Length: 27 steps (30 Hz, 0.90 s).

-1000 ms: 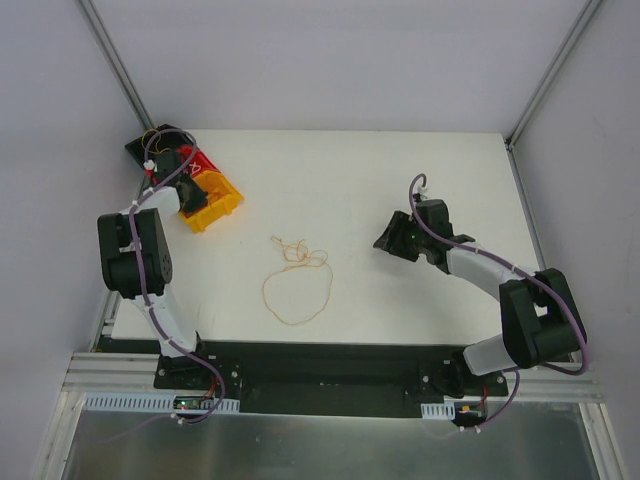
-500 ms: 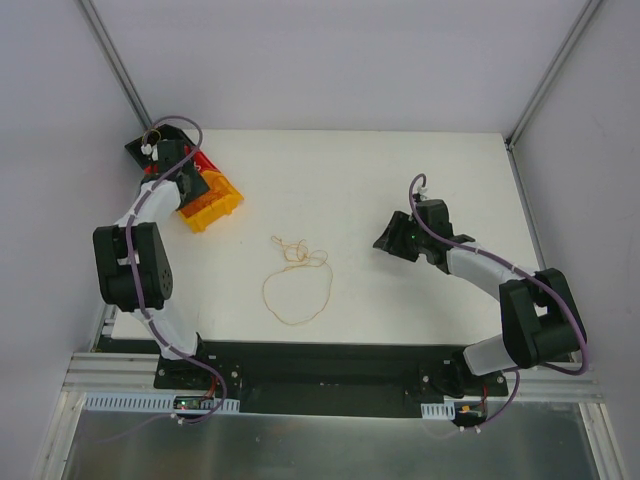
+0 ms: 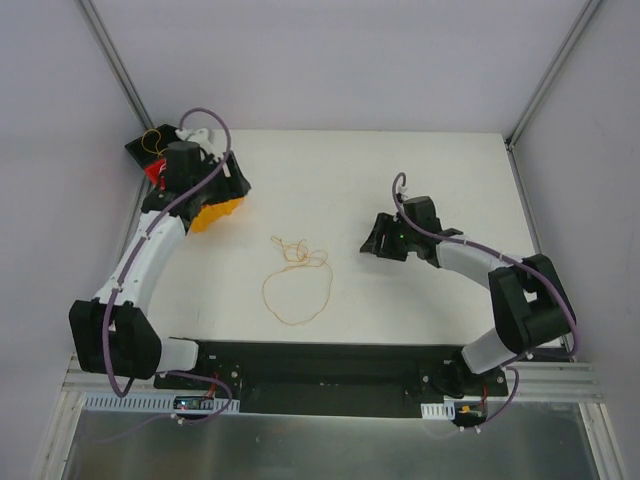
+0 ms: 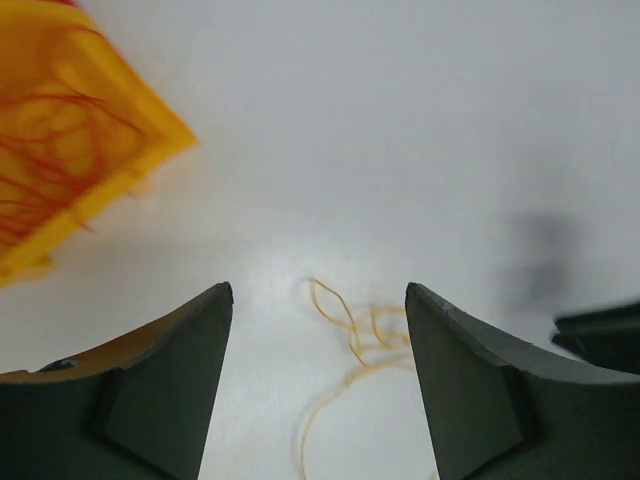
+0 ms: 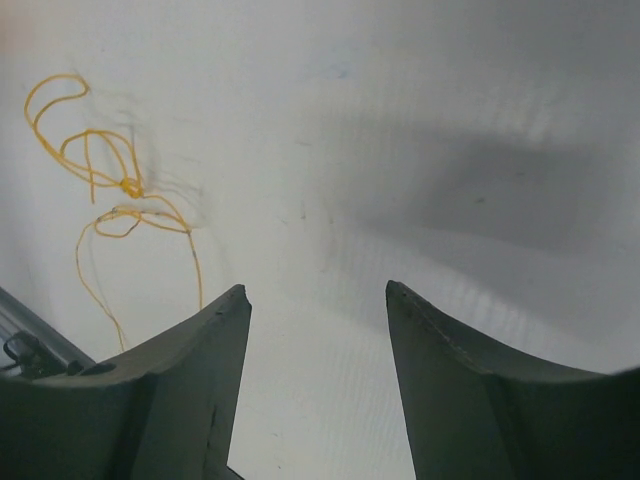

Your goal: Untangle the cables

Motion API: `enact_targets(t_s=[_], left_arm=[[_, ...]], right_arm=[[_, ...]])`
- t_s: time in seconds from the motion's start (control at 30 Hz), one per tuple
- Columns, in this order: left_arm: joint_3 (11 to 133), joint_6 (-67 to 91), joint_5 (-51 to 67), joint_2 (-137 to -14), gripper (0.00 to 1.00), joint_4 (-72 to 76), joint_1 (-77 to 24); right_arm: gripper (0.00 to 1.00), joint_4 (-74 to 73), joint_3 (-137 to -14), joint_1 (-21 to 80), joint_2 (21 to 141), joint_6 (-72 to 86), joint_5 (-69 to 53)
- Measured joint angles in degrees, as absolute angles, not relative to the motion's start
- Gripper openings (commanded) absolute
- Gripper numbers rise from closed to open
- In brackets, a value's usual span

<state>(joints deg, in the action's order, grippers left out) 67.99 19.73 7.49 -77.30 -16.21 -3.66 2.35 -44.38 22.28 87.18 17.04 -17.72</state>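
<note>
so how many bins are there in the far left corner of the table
3: a black bin at the very corner, a red bin just nearer, a yellow bin to their right. The left arm overlaps them, so another may be hidden.

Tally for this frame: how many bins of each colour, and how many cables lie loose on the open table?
yellow bin: 1
red bin: 1
black bin: 1
orange cable, loose on the table: 1
Total: 4
The thin wires inside the bins are too tangled and too hidden to count.
</note>
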Motion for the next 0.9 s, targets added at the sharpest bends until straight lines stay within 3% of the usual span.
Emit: enact_targets(t_s=[0.1, 0.3, 0.57, 0.63, 0.73, 0.9], left_arm=[[62.9, 17.4, 12.9, -74.8, 0.64, -15.6, -10.5], [54.0, 17.1, 17.6, -78.7, 0.73, -14.2, -23.3], [54.7, 22.2, 14.7, -87.9, 0.76, -10.9, -24.3], [55.9, 23.2, 14.4, -90.5, 0.74, -10.0, -24.3], [58.6, 23.7, 13.5, -95.2, 0.6, -9.3, -24.3], [59.9, 24.5, 10.9, -99.7, 0.31, -8.6, -24.3]], right_arm=[[0.6, 1.0, -47.3, 25.1, 89.6, 14.7, -20.2], [0.56, -0.9, -53.4, 32.8, 94.0, 13.0, -24.7], [0.52, -2.4, -53.8, 38.6, 97.3, 16.6, -22.0], [0.47, -2.5, -53.8, 40.4, 97.5, 17.3, -20.4], [0.36, -3.0, -54.4, 42.4, 99.5, 18.5, -18.7], [0.0, -3.8, -55.0, 43.1, 101.1, 20.4, -14.7]])
